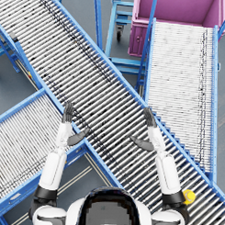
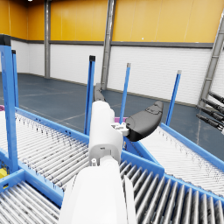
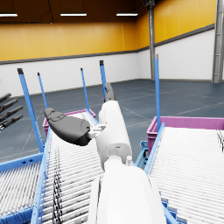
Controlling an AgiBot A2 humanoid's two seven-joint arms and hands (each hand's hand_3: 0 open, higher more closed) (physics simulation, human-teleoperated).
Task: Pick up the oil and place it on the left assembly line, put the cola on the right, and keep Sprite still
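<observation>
No cola or Sprite shows in any view. A small yellow object [image 1: 189, 196], too little of it visible to identify, lies on the central conveyor [image 1: 101, 82] beside my right elbow. My left hand [image 1: 70, 125] hovers over the conveyor's left edge, fingers straight and thumb out, holding nothing. My right hand [image 1: 148, 130] mirrors it over the conveyor's right side, also empty. In the left wrist view the left hand [image 2: 131, 120] is spread in open air. The right wrist view shows the right hand [image 3: 81, 124] the same way.
A left roller line [image 1: 21, 134] branches off below the central conveyor. A right roller line [image 1: 180, 80] runs up to a pink bin [image 1: 182, 11]. Blue frame rails and upright posts [image 2: 89, 94] border the lines.
</observation>
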